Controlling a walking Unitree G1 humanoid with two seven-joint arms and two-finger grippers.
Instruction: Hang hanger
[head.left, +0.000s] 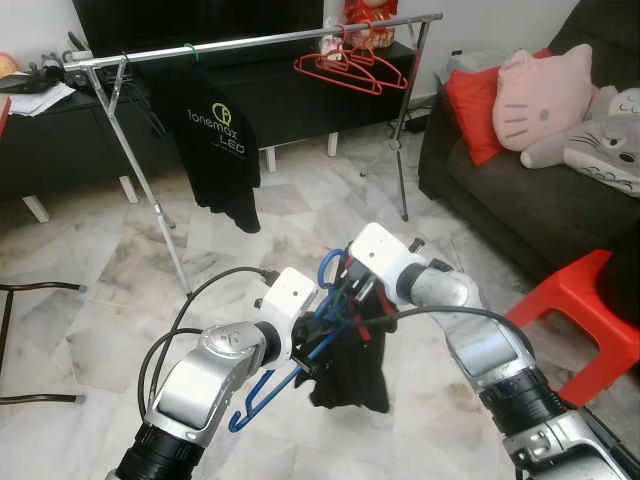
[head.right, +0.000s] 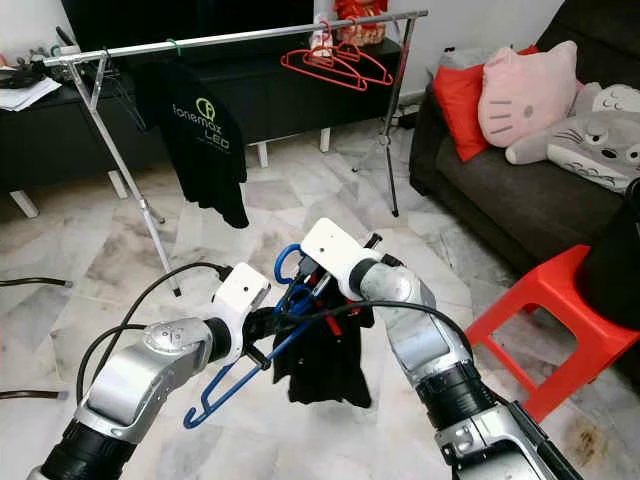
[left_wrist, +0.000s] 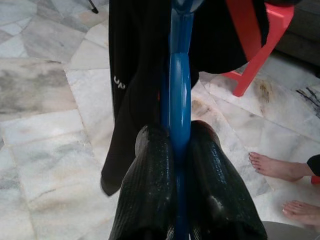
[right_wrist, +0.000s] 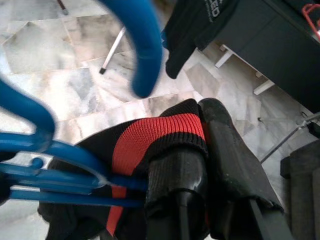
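blue hanger (head.left: 300, 352) is being held low in front of the robot, between both arms, with its long axis slanting from the hook (head.left: 330, 268) near the right gripper (head.left: 352, 290) down to the far end by the left forearm. a black garment with red trim (head.left: 352, 372) is hanging from it. the left gripper (head.left: 312, 345) is meeting the hanger just below the right one. the silver clothes rail (head.left: 260, 42) is standing well apart, ahead and higher, carrying a black printed t-shirt (head.left: 222, 150) and red hangers (head.left: 350, 68). the bare stretch of rail between them looks like the target, so the hanger will need lifting forward and up.

right eye view: the same scene, with a red plastic stool (head.right: 560, 320) just beside the right arm, and a dark sofa (head.right: 520, 190) with a pink cat cushion (head.right: 525, 92) further off. the floor is pale marble tile (head.right: 300, 190).

left wrist view: the left gripper's fingers (left_wrist: 150, 195) are closing tight on the hanger's blue bar, one finger on each side. a person's bare feet (left_wrist: 277, 167) are standing near.

right wrist view: the right gripper's fingers (right_wrist: 225, 165) are pinching the garment's red and black ribbed collar (right_wrist: 155, 137) beside the hanger's blue wires.
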